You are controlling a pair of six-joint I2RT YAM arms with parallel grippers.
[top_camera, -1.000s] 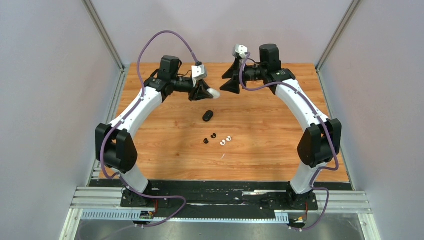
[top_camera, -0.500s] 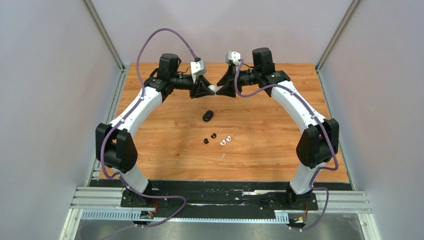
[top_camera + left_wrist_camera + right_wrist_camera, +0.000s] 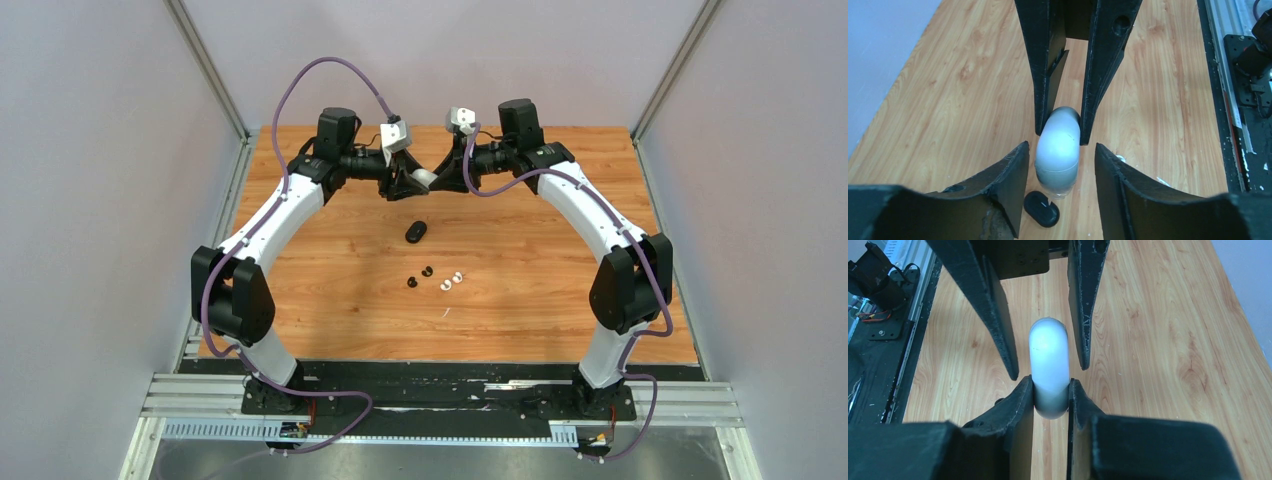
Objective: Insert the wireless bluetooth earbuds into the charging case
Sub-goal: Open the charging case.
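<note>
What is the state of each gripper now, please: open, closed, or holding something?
Left gripper: open, with gaps on both sides of the white case.
Right gripper: closed on the white case, holding it above the table.

Wood-grain table [image 3: 330, 290] (grey walls [image 3: 100, 150] around)

The white case [image 3: 1058, 150] does not hide the black case [image 3: 1041, 211]; the earbuds [image 3: 446, 285] are too small for detail.

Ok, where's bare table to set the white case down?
Bare table lies left of the black case and black earbuds, and right of the white earbuds, out toward each side edge. Crowded: the centre, with only a narrow strip between case and buds.
</note>
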